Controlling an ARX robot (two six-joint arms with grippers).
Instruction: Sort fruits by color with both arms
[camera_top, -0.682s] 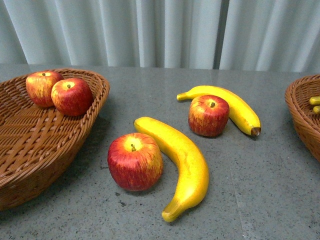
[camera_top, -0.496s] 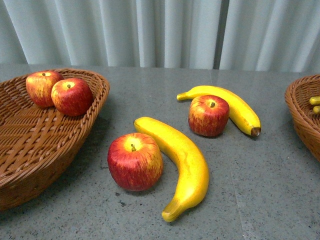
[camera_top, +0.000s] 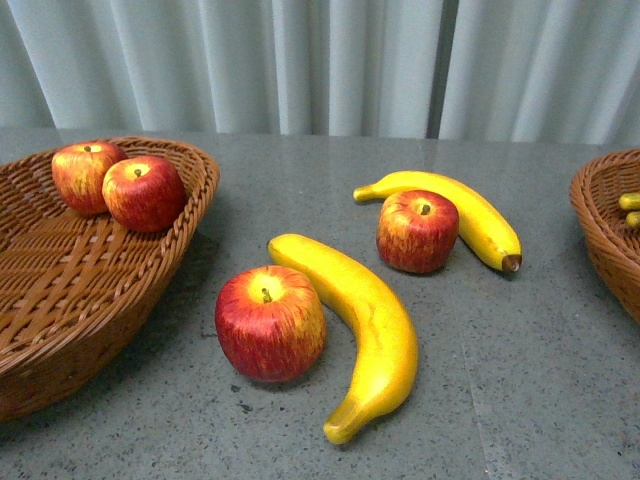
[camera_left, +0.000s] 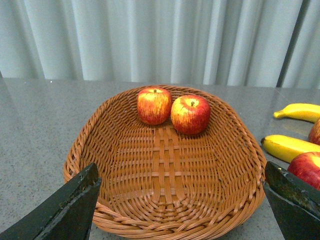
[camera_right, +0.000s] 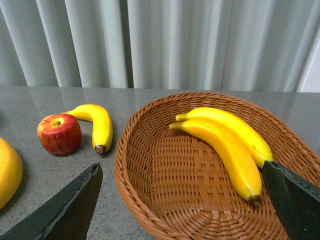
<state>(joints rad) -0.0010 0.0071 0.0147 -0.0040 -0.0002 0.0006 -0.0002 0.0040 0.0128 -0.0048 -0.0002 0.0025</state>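
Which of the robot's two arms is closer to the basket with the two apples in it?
Left. The left tool hovers open right before the apple basket; the right tool faces the banana basket across the table.

Left jaws, colour: matte black, faint grey sheen on the flat faces.
Left jaws, shape: two wedges tapering to blunt tips, with thin paler edge lines.
Right jaws: same black wedge pair, same sheen.
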